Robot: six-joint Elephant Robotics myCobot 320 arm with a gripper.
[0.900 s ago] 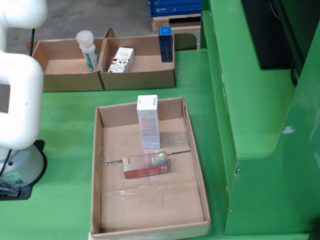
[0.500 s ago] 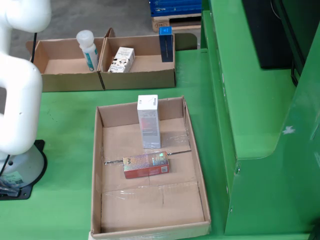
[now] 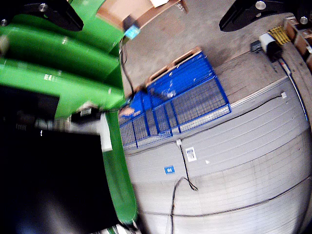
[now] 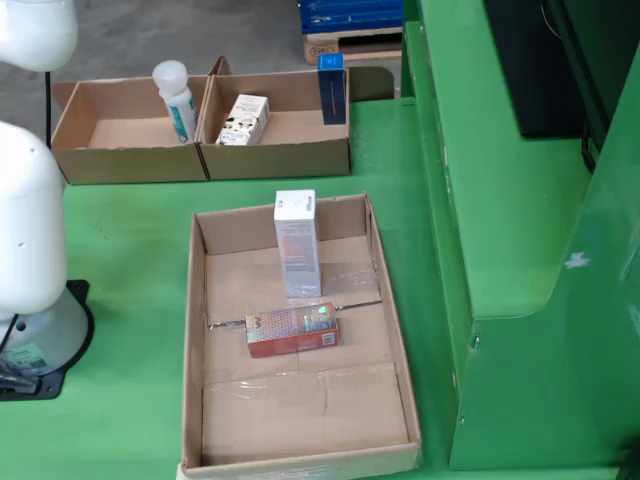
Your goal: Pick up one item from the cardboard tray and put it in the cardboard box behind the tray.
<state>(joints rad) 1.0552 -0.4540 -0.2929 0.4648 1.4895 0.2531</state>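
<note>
Only the 2 dark finger tips of the gripper (image 3: pixel 151 12) show, at the top corners of the wrist view, spread wide with nothing between them. That camera looks out at the hall, away from the cardboard tray (image 4: pixel 196 330), so the arm's end is well apart from the goods; the fixed view shows just the white arm (image 4: pixel 28 215) at its left edge.

Inside the tray, a white carton (image 4: pixel 297 243) stands upright near the far wall, and a red-and-gold box (image 4: pixel 292 330) lies flat just in front of it. Behind the tray sit 2 open cardboard boxes (image 4: pixel 275 150) side by side: the left one holds a white bottle (image 4: pixel 176 98), the right one a small white packet (image 4: pixel 243 119) and a blue carton (image 4: pixel 332 88) upright in its far right corner.

Everything rests on a green table (image 4: pixel 120 250). A green raised housing (image 4: pixel 500 200) runs close along the tray's right side; bare green surface lies to its left. The wrist view shows a grey concrete floor (image 3: pixel 243 156), blue wire-mesh pallets (image 3: pixel 180 97) and a loose cable (image 3: pixel 183 180).
</note>
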